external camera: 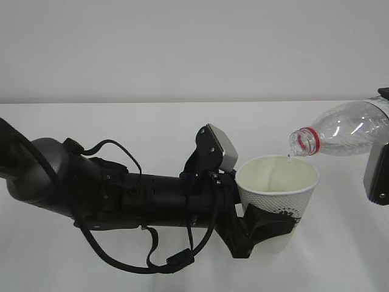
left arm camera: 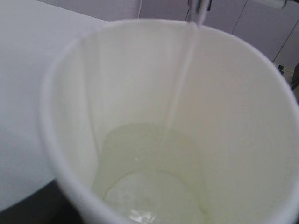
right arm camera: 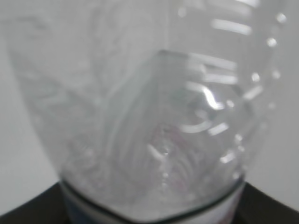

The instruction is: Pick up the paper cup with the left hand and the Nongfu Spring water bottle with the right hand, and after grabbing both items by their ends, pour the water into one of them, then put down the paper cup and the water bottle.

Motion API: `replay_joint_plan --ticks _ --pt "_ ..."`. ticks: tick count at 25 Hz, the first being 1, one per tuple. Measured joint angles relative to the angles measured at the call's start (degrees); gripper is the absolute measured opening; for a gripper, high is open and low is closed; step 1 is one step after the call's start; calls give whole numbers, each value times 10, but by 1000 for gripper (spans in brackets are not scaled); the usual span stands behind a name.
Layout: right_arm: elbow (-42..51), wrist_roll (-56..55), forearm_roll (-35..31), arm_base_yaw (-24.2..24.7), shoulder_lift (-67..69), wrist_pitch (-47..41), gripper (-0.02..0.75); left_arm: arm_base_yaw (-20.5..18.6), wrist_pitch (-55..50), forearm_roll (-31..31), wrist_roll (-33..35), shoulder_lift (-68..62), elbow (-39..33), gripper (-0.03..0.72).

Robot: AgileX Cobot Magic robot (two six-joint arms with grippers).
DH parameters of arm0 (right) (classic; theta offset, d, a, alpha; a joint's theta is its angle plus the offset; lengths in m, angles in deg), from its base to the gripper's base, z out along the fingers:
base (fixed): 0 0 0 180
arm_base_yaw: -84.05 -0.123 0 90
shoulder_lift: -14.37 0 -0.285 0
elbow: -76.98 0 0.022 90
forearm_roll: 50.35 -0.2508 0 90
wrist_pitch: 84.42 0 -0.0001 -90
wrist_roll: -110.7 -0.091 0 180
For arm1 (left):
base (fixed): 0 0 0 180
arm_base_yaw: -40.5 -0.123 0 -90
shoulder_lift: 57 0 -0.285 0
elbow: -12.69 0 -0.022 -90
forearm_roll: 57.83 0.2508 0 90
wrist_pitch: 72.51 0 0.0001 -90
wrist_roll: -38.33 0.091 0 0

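Observation:
My left gripper is shut on the lower part of the white paper cup, holding it upright above the table. From the right, the clear Nongfu Spring water bottle lies tilted, and its open red-ringed mouth hangs just over the cup's far rim. My right gripper is shut on the bottle at the frame's right edge, mostly cut off. In the left wrist view a thin stream of water falls into the paper cup and pools at its bottom. The bottle's clear lower body fills the right wrist view.
The left arm, with its cables and grey square plate, stretches across the white table from the left. A plain pale wall stands behind.

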Motion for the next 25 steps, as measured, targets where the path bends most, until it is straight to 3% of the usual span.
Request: replay_joint_plan --ticks 25 --pt "0 1 0 0 0 -1 404 0 -1 0 0 0 0 489"
